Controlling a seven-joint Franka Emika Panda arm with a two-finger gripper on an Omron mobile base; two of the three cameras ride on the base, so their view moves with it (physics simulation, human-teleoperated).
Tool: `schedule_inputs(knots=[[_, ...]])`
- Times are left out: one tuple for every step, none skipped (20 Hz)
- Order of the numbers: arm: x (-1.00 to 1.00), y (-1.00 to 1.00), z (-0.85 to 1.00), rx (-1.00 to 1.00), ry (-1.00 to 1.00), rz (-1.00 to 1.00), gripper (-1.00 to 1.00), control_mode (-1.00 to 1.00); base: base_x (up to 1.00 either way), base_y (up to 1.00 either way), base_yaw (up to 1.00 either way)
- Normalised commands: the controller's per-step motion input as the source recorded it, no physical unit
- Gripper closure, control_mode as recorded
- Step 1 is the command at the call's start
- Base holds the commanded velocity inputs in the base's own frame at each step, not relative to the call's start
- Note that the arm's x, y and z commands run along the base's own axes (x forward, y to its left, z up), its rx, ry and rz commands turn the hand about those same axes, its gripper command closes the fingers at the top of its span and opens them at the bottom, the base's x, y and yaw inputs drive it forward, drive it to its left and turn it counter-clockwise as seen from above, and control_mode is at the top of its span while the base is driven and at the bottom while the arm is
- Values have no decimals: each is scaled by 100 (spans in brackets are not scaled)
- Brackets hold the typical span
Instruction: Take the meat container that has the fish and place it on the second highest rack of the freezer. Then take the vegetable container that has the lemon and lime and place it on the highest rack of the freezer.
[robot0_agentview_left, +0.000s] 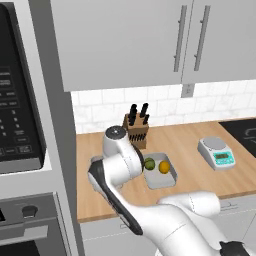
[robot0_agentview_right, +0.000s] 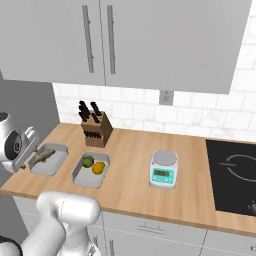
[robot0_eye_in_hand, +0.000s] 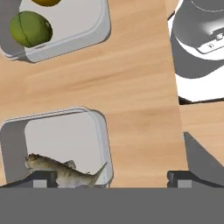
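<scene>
Fish (robot0_eye_in_hand: 61, 170) lies in its grey tray (robot0_eye_in_hand: 103, 131) at counter's left end, gripper (robot0_eye_in_hand: 111, 177) spread wide just above; best straddle the near rim squarely before closing.

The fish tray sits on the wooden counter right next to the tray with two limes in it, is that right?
Not quite. The fish tray does sit on the wooden counter beside the other tray, but the right base view shows that tray holds one lime and one lemon, not two limes.
</scene>
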Motion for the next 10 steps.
schedule_inputs(knots=[[57,33,-44,-17,16,0,-100,-100,0,0,0],[59,14,-36,-15,18,0,-100,-100,0,0,0],[53,17,-34,-15,17,0,-100,-100,0,0,0],[47,13,-26,-13,16,0,-100,-100,0,0,0],[45,5,-22,-10,18,0,-100,-100,0,0,0],[25,0,-19,-6,13,0,-100,-100,0,0,0],[12,0,-16,-4,12,0,-100,-100,0,0,0],[8,0,-18,-3,12,0,-100,-100,0,0,0],[6,0,-19,-3,17,0,-100,-100,0,0,0],[10,0,-21,-2,20,0,-100,-100,0,0,0]])
